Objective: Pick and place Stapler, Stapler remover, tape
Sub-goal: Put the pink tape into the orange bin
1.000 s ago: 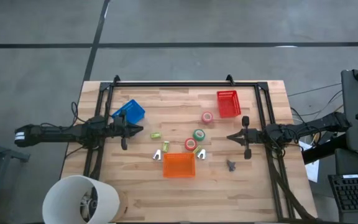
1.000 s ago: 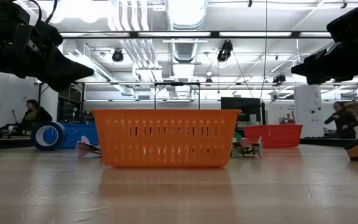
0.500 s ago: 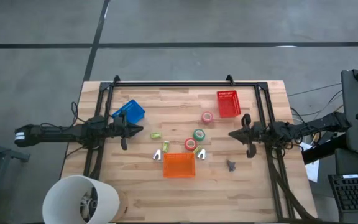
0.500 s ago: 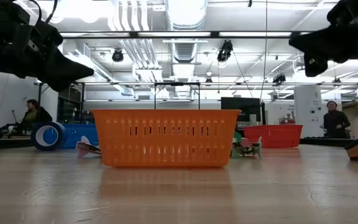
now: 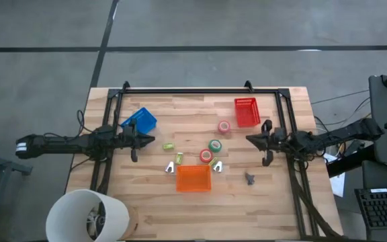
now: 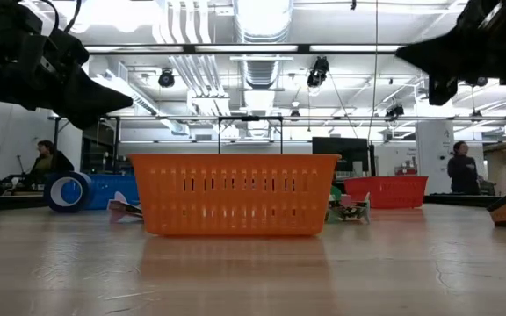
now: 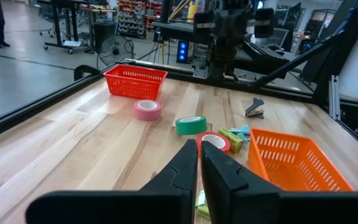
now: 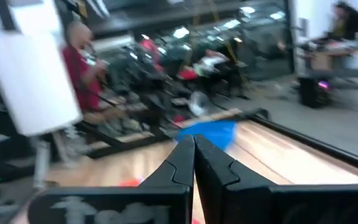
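Observation:
Three tape rolls lie flat on the table: pink, green and red. Small yellow-green staplers lie around them, and a grey staple remover sits near the right arm. My left gripper hovers shut at the table's left, pointing at the tapes. My right gripper hangs shut above the table's right side, right of the green tape. Neither touches anything.
An orange basket stands near the front middle, a red basket at the far right, a blue basket at the far left. A black frame borders the table. People show in the room behind.
My right gripper has risen and shifted a little toward the table's far edge, staying shut; its wrist view is blurred by the motion.

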